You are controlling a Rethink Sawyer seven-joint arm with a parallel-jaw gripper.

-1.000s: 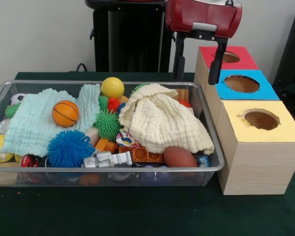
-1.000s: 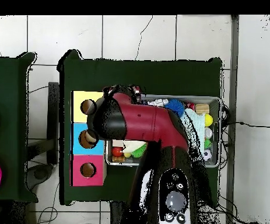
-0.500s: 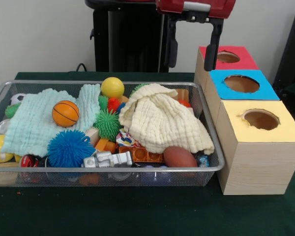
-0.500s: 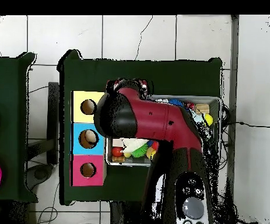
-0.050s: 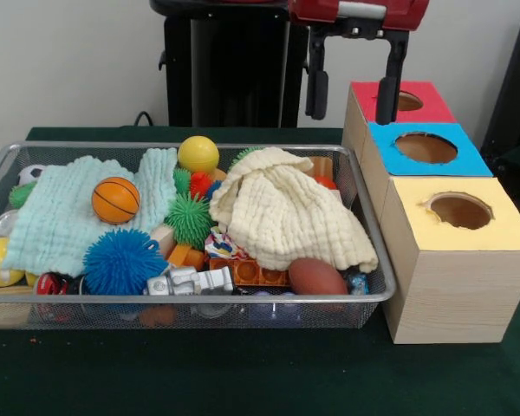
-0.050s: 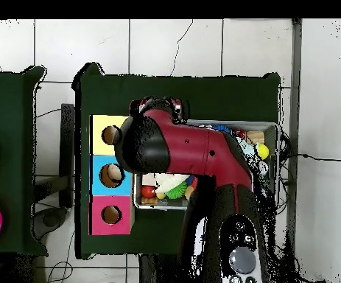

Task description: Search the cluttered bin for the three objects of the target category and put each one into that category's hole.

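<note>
- Three wooden boxes stand in a row on the green counter, touching one another just beside the bin: a yellow-topped box, a blue-topped box and a red-topped box, each with one round hole in its top.
- I see the hand raised above the far corner of the bin, next to the red-topped box; its two black fingers hang spread wide with nothing between them.
- In the overhead view the red arm covers most of the bin.
- One wire mesh bin, filled with clutter:
  - mint cloth with a small basketball lying on it
  - cream cloth heaped over other items
  - yellow ball at the far side
  - blue spiky ball near the front
  - green spiky ball between the two cloths
  - brown football at the front, touching the cream cloth's edge
  - grey toy figure lying flat by the front wall
  - orange brick plate partly under the cream cloth
- No brand, label or writing that I can read on any item.
- I cannot tell which category is the target.
</note>
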